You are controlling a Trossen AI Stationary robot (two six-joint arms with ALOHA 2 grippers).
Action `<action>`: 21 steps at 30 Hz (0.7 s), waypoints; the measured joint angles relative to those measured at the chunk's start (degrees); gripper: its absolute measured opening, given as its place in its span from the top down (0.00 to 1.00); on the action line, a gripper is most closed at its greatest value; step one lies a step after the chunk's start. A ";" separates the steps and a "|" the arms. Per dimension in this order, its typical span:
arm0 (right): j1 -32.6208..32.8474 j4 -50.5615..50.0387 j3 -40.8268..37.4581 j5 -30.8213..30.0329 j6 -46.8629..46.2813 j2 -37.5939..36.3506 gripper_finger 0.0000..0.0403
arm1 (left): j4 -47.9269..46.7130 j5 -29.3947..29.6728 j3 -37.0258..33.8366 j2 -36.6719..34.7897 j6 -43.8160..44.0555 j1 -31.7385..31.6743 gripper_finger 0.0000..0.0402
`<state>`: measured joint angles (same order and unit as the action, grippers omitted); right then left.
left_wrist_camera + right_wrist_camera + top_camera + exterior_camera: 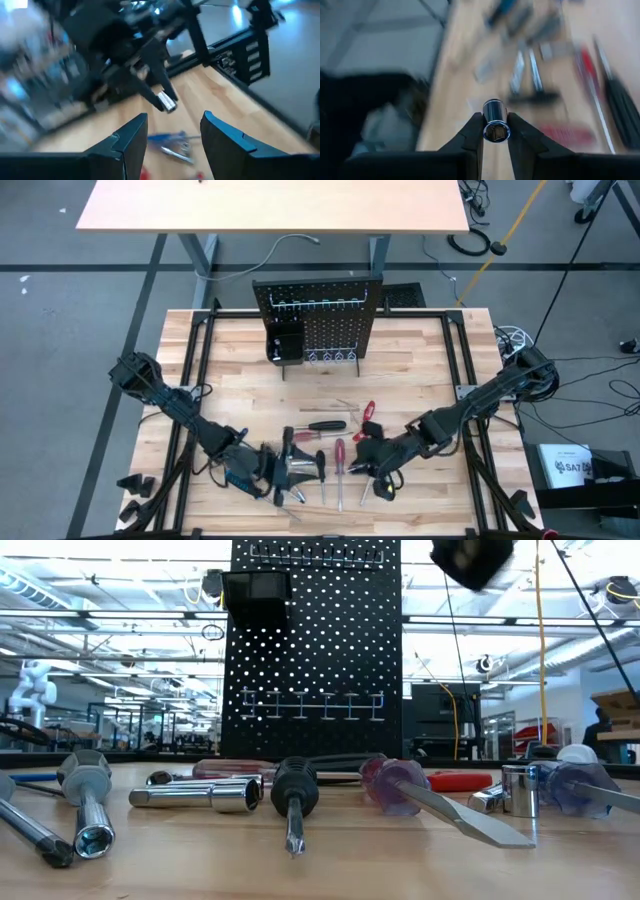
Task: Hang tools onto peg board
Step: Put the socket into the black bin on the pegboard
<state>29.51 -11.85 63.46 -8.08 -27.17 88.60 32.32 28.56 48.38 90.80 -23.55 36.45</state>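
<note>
The black peg board (318,325) stands upright at the table's far middle, with a row of hooks and a small black bin (285,340). It fills the middle of the low view as the peg board (315,640). Screwdrivers, red-handled pliers (367,415) and silvery pieces lie in a loose group (325,450) near the table's near edge. My right gripper (496,131) is shut on a silvery socket (496,125), beside the group's right end (372,465). My left gripper (172,137) is open over the group's left end (295,470) and faces the right gripper. My right gripper pinches the silvery socket's round side wall (495,112) between its two fingertips (476,130). The socket's open end (496,132) faces back toward the wrist. In the left wrist view the socket (167,102) sits at the fingers' ends, lifted clear of the table.
Black frame rails run along the table's left (190,380) and right (465,370) sides. A tan desk (270,205) stands beyond the far edge. Bare wood lies between the peg board and the tools (320,390). A screwdriver, a black bit holder (293,790) and sockets lie close to the low camera.
</note>
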 joint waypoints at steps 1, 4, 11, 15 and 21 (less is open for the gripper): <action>-0.01 2.79 0.00 -0.81 0.59 0.00 0.87 | 0.51 0.00 0.00 0.00 -4.82 0.30 0.54; -0.21 8.13 0.00 -2.13 1.86 0.00 0.87 | 2.21 0.61 0.00 0.00 -14.83 0.87 0.54; -1.77 15.53 -0.04 -2.53 4.78 0.04 0.87 | 6.60 3.48 0.00 -0.02 -26.18 -0.40 0.54; -3.38 18.75 -0.04 -2.61 6.70 0.04 0.87 | 8.15 3.87 0.32 -0.02 -31.10 -1.63 0.54; -5.67 21.03 -0.04 -2.33 8.46 0.04 0.87 | 8.76 3.88 1.66 -0.04 -35.78 -3.16 0.54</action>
<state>23.83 9.18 63.42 -10.41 -18.71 88.64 41.08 32.43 50.04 90.76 -59.33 33.29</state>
